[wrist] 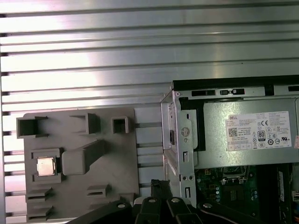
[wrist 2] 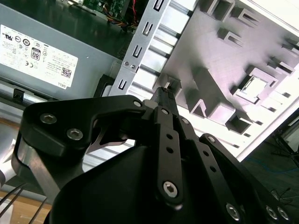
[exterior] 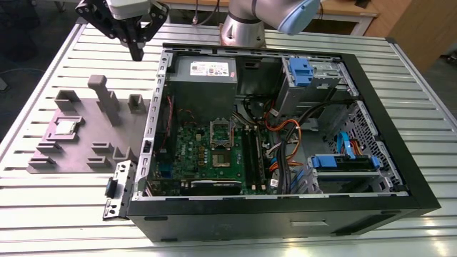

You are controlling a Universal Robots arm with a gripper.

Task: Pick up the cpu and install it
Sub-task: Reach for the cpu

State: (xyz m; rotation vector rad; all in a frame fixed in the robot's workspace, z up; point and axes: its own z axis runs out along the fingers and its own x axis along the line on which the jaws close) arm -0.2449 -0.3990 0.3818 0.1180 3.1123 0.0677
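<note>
silver square cpu (exterior: 66,126), pale rim, flat in grey holder (exterior: 85,145) | tool (exterior: 136,53) fully closed, empty

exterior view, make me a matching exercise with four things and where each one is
Things:
1 cpu
2 gripper
3 power supply
4 motherboard

Places:
A green, flat on the floor of the case
B raised, outside the case near its far corner on the exterior view's left
C in a square recess of the grey fixture plate
D grey box with a white label, inside the case at its far side

Pairs: 1-C, 2-B, 3-D, 4-A
</note>
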